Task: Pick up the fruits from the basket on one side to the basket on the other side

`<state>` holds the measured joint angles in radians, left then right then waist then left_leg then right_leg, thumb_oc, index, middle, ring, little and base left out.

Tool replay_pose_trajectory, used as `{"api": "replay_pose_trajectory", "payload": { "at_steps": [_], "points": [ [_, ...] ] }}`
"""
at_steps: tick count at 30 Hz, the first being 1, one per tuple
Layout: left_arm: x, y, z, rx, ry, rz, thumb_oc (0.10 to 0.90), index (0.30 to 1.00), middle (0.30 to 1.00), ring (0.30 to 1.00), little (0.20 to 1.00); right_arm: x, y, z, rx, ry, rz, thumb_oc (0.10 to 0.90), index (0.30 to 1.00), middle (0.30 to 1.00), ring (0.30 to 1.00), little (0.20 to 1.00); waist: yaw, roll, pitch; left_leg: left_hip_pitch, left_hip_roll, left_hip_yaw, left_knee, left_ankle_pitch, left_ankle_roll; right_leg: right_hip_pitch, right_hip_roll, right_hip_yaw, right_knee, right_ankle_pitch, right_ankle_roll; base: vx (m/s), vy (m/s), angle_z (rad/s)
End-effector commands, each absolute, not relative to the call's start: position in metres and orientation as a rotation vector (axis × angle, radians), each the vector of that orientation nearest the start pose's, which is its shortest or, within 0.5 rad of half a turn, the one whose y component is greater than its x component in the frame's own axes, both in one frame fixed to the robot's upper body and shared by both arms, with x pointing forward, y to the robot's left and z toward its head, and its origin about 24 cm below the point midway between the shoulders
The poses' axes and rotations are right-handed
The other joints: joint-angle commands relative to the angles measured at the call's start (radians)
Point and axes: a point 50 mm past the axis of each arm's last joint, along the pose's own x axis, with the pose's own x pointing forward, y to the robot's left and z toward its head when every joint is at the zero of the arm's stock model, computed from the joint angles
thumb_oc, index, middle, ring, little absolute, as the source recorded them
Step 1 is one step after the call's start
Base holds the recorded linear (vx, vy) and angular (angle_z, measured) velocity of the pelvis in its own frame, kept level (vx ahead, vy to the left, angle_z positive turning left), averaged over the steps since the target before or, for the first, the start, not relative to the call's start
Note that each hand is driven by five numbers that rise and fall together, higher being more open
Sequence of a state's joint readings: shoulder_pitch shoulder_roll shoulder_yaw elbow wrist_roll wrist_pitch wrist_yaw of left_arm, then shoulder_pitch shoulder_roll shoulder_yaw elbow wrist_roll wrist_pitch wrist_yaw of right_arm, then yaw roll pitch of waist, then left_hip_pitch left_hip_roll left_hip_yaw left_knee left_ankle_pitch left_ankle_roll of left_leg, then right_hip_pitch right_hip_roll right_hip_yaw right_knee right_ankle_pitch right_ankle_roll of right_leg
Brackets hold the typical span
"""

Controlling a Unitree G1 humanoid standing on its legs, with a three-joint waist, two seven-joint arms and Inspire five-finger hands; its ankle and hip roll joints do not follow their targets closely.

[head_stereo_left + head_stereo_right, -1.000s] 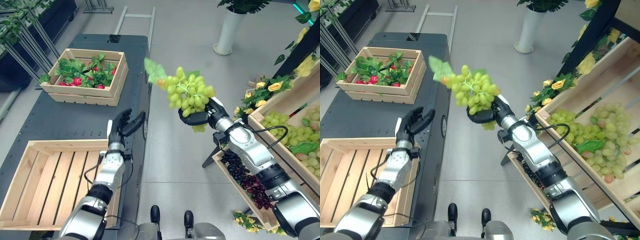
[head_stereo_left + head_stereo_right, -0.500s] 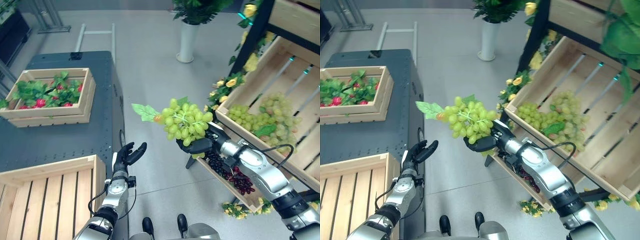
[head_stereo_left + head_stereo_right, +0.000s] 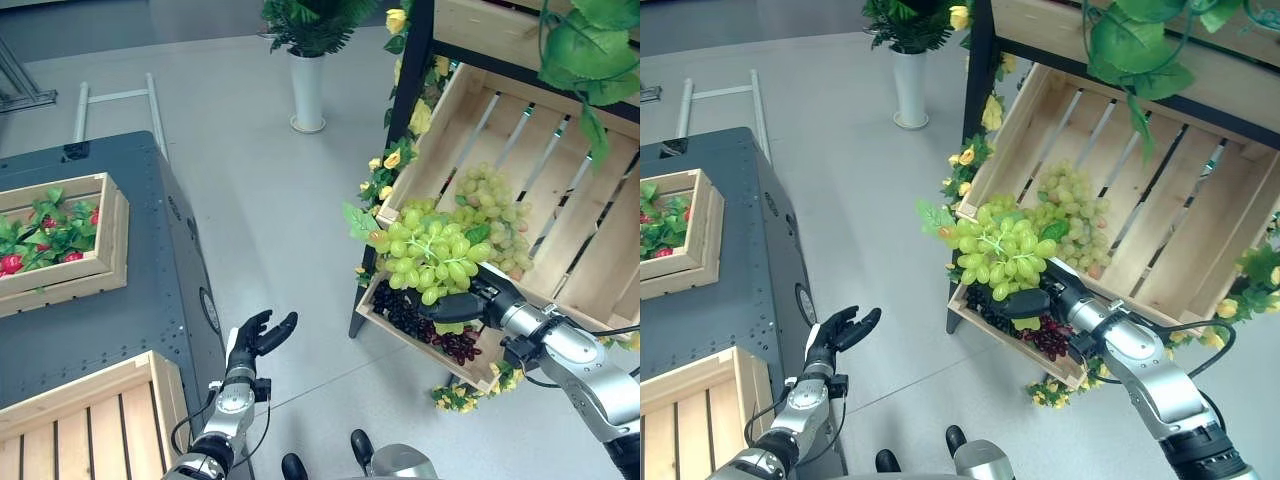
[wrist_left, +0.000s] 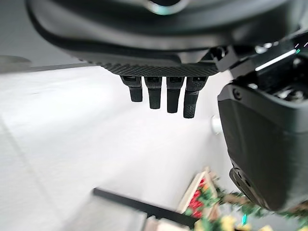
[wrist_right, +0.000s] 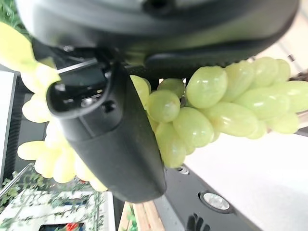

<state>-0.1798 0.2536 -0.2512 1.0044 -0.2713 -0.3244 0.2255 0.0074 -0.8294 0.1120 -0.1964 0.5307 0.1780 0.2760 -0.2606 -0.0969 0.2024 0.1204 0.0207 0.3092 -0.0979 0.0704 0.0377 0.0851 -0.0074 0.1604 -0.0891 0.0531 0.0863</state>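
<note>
Green grape bunch (image 3: 430, 258) sits clutched in the right hand (image 3: 452, 305), beside the slanted crate (image 3: 560, 215); left hand (image 3: 250, 338) hangs open, empty. Loose grapes could shake off mid-carry.

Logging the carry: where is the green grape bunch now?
The green grape bunch sits in the right hand, on the robot's right, in front of the slanted crate, above the dark grapes.
</note>
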Motion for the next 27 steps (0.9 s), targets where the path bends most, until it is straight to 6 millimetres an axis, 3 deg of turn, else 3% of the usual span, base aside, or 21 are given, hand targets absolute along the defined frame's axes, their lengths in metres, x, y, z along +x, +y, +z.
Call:
{"api": "replay_pose_trajectory", "payload": {
  "at_steps": [1, 9, 15, 27],
  "points": [
    [0.235, 0.215, -0.079, 0.259, 0.403, 0.133, 0.8, 0.9, 0.9, 0.9, 0.9, 0.26, -0.257, 0.202, -0.295, -0.354, 0.28, 0.4, 0.3, 0.3, 0.3, 0.3, 0.027, -0.022, -0.093, 0.055, -0.038, -0.025, 0.011, -0.19, 0.011, -0.04, 0.068, 0.014, 0.006, 0.013, 0.0, 0.0, 0.0, 0.0],
    [0.201, 0.224, -0.103, 0.351, 0.541, 0.094, 0.8, 0.9, 0.9, 0.9, 0.9, 0.258, -0.291, 0.246, -0.306, -0.462, 0.132, 0.4, 0.3, 0.3, 0.3, 0.3, 0.039, -0.046, -0.108, 0.045, -0.029, -0.031, 0.011, -0.195, 0.007, -0.043, 0.08, 0.005, 0.002, 0.011, 0.005, 0.01, -0.019, 0.01],
    [0.184, 0.234, -0.112, 0.396, 0.6, 0.096, 0.8, 0.9, 0.9, 0.9, 0.9, 0.258, -0.299, 0.267, -0.278, -0.507, 0.084, 0.4, 0.3, 0.3, 0.3, 0.3, 0.06, -0.062, -0.119, 0.037, -0.025, -0.043, 0.011, -0.192, 0.005, -0.047, 0.084, -0.003, 0.002, 0.011, 0.005, 0.0, -0.011, 0.01],
    [0.171, 0.243, -0.117, 0.412, 0.64, 0.113, 0.8, 0.9, 0.9, 0.9, 0.9, 0.271, -0.305, 0.27, -0.253, -0.45, 0.029, 0.4, 0.3, 0.3, 0.3, 0.3, 0.076, -0.072, -0.141, 0.039, -0.025, -0.06, 0.011, -0.193, 0.002, -0.04, 0.087, -0.014, 0.002, 0.003, 0.001, 0.01, 0.013, 0.01]
  ]
}}
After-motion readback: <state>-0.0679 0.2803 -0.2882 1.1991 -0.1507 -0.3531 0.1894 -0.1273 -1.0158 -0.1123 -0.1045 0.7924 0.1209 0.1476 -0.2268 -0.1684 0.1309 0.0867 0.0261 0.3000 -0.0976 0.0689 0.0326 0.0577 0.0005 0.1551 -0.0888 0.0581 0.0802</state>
